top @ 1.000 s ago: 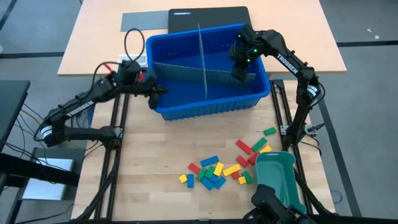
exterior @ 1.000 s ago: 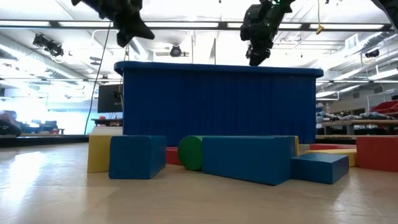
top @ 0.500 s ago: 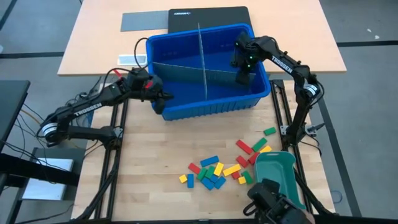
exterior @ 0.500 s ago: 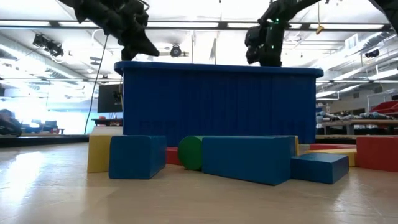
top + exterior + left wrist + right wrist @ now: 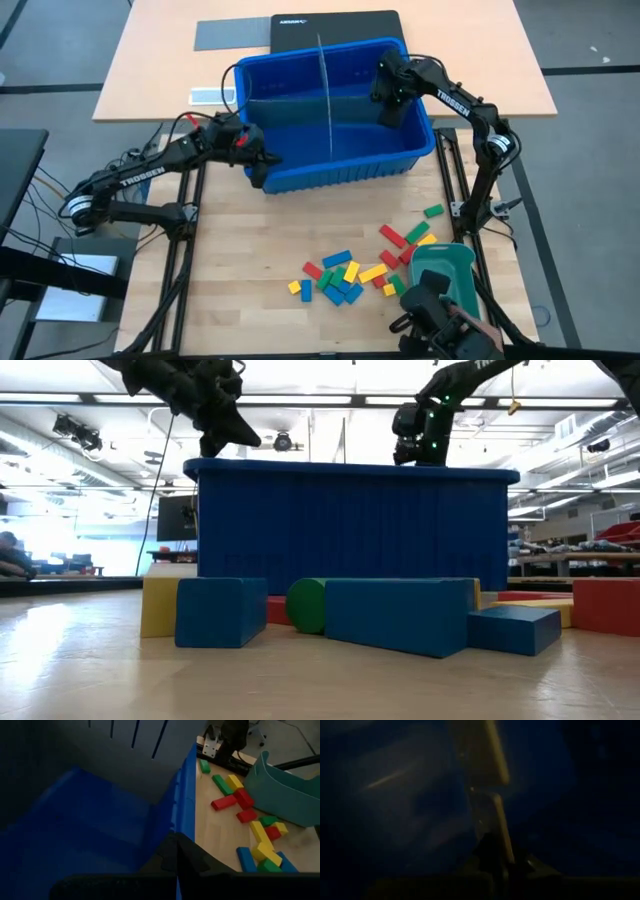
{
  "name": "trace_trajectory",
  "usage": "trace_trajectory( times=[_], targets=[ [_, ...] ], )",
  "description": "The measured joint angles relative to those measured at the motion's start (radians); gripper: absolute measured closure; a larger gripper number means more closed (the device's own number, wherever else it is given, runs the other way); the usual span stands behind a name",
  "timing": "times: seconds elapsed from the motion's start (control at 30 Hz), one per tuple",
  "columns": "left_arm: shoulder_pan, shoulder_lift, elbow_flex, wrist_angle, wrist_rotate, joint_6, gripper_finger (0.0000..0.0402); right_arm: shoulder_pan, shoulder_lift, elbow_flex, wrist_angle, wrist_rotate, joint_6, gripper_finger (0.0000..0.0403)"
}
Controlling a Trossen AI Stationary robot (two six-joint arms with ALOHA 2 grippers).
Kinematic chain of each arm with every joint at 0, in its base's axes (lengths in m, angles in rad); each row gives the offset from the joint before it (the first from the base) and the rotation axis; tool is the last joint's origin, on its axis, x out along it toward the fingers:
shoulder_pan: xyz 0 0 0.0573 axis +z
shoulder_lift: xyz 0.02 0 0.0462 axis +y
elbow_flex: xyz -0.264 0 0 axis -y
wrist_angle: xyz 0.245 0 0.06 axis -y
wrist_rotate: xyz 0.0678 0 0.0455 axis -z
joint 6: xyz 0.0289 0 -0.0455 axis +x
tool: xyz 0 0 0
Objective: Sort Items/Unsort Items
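The items, small red, yellow, green and blue blocks (image 5: 350, 270), lie loose on the wooden table's near half. They also show in the left wrist view (image 5: 240, 802). Behind them stands a blue bin (image 5: 300, 175) with grey slotted dividers (image 5: 325, 90) upright in it. My right gripper (image 5: 389, 112) reaches down into the bin's right compartment, shut on a divider. My left gripper (image 5: 259, 168) is shut at the rim of the bin's near left corner (image 5: 181, 827). I cannot tell whether it touches that rim. My right gripper pinches the grey divider's thin edge (image 5: 496, 827) between its two fingers, slanting down from above into the bin. The fingers straddle the sheet, which stands on edge inside the bin. The bin's near wall hides the place of contact in the low view.
A teal tray (image 5: 445, 275) lies at the near right beside the blocks. A dark device (image 5: 430, 315) reaches in over the near edge. A black pad (image 5: 335, 25) and a grey sheet (image 5: 232, 34) lie on the far table. Bare wood lies at the near left.
My right gripper has sunk from above the bin's rim into the right compartment, tipped more steeply down, and closed on the divider. My left gripper has gone down and toward the bin's near left corner. The dark device at the near edge has come farther into view.
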Motion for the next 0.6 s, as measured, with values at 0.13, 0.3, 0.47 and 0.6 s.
trace_trajectory(
  times=[0.13,0.3,0.47,0.6],
  targets=[
    [-0.007,0.000,0.000,0.000,-0.010,0.000,0.0400,-0.019,0.001,0.023,0.025,0.000,-0.036,0.0398],
    [-0.009,0.006,0.000,-0.003,-0.010,0.000,0.0400,-0.047,0.001,0.025,0.022,-0.022,-0.045,0.0399],
    [-0.009,0.019,0.001,-0.031,-0.012,0.001,0.0400,-0.046,-0.023,0.025,0.028,-0.023,-0.085,0.0401],
    [-0.015,0.034,0.001,-0.034,-0.013,0.005,0.0400,-0.046,-0.027,0.029,0.066,-0.026,-0.094,0.0401]
  ],
)
